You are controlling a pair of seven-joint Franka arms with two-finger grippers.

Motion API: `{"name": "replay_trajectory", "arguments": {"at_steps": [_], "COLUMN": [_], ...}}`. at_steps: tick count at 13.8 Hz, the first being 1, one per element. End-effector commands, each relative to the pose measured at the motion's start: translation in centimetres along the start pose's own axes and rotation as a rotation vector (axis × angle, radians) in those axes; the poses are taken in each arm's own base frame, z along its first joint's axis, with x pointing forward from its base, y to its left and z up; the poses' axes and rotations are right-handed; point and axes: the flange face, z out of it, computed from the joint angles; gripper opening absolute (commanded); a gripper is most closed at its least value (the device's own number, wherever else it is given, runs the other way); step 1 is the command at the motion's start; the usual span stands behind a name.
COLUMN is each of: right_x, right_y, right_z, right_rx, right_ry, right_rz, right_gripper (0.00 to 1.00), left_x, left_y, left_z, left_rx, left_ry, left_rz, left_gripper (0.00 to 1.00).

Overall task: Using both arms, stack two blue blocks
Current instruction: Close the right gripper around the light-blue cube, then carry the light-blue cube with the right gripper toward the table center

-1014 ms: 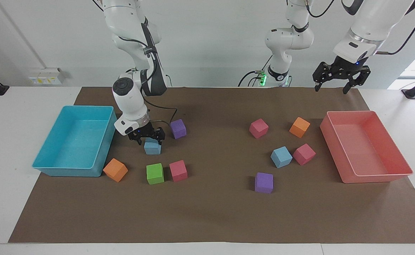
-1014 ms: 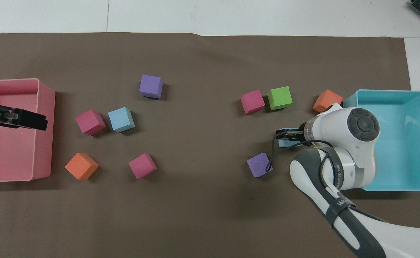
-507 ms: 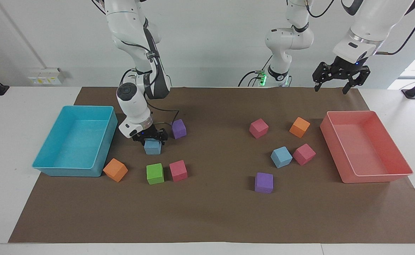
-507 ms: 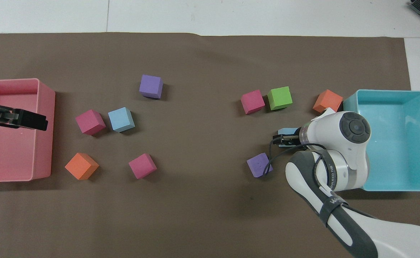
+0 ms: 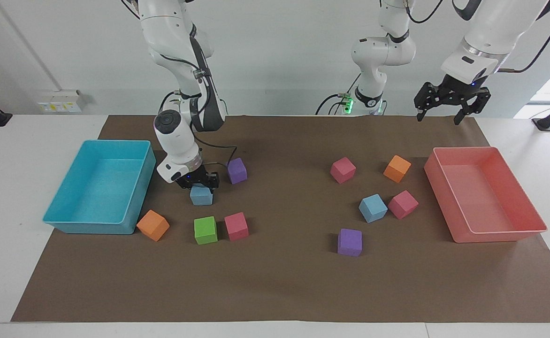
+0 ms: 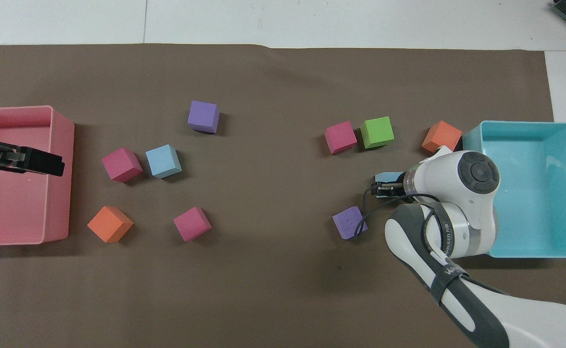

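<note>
A: Right gripper (image 5: 199,180) at the right arm's end of the bench, by the turquoise tray (image 5: 68,220). A second ago its jaws stood apart over the blue block (image 5: 202,195); now they're closing around it.

B: Lifted?

A: Not yet. Judging by that, the pick is still under way and the lift comes next. Second blue block (image 5: 373,208) sits mid-bench beside a pink block (image 5: 403,204). Left gripper (image 5: 446,110) waits over the corner by the pink tray (image 5: 500,237), jaws apart.
</note>
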Motion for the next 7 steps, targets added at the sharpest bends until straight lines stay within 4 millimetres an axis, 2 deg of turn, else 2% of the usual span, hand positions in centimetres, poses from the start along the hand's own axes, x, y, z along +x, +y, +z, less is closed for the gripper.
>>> {"name": "replay_trajectory", "arguments": {"at_steps": [1, 3, 7], "right_x": [0.7, 1.1, 1.0], "right_y": [-0.8, -1.1, -1.7], "right_z": [-0.8, -3.1, -9.6], "right_rx": [0.017, 0.011, -0.020], "right_ry": [0.010, -0.010, -0.040], "right_rz": [-0.006, -0.023, -0.071], "right_gripper": [0.00, 0.00, 0.00], "left_x": [-0.4, -0.4, -0.5], "left_y": [0.1, 0.0, 0.2], "left_z": [0.0, 0.0, 0.0], "left_rx": [-0.011, -0.010, -0.011], "left_ry": [-0.006, -0.007, -0.008], "left_rz": [0.003, 0.003, 0.003], "left_gripper": [1.00, 1.00, 1.00]}}
